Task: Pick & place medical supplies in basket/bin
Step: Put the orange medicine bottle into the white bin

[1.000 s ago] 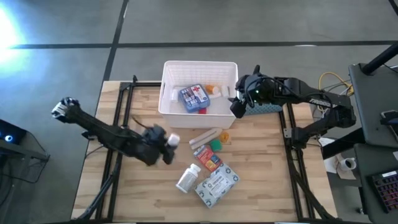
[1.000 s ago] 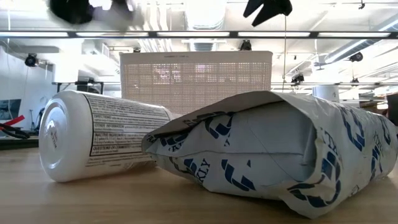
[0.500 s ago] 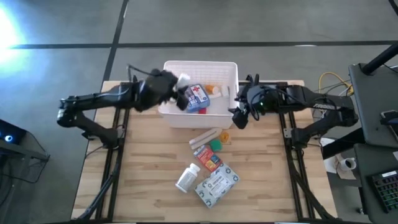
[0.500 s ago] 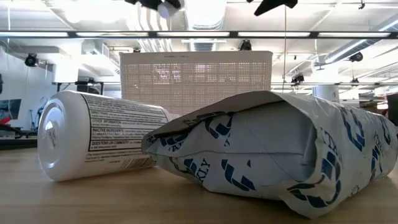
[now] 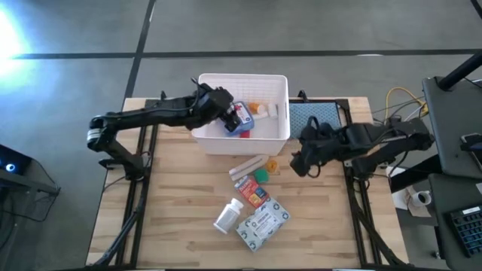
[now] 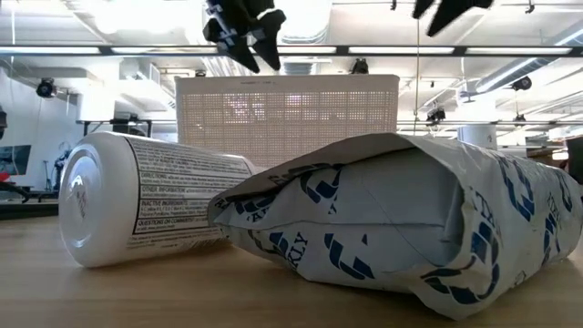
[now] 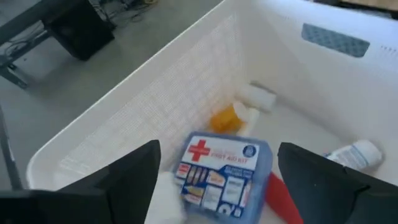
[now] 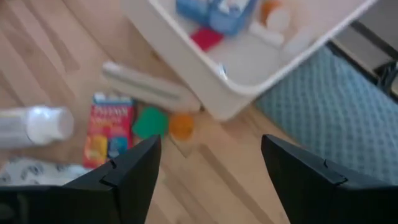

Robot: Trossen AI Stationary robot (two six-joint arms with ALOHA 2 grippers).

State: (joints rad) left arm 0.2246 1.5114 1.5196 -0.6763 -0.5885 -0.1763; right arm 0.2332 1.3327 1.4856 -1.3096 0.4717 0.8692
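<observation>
Directly beneath the left end effector point(image 5: 226, 113) lies the blue-white box point(image 7: 222, 175), resting on the floor of the white basket point(image 5: 280, 81). That end effector hangs over the basket's interior with its fingers point(image 7: 127, 180) spread wide and nothing between them. Beyond the box, toward the far wall, sit an orange bit point(image 7: 225, 117) and a small white roll point(image 7: 257, 97); a red-capped tube point(image 7: 281, 196) lies just beside the box, and a white pill bottle point(image 7: 353, 152) rests off to its other side.

The right end effector point(image 5: 299, 159) hovers above the counter point(image 5: 181, 218), just off the basket's near right corner, fingers point(image 8: 134, 174) spread and empty. Below and ahead of it are an orange bit point(image 8: 181, 125) and a green bit point(image 8: 148, 122), near each other, with a pale flat stick point(image 8: 146, 85) lying along the basket's wall. Beyond them lie the red-orange box point(image 8: 108, 127) and a fallen white bottle point(image 8: 34, 122). The grey-white flat packet point(image 5: 262, 221) sits farther off, close to that bottle. The blue-teal pad point(image 5: 316, 117) lies behind this end effector, beside the basket.
</observation>
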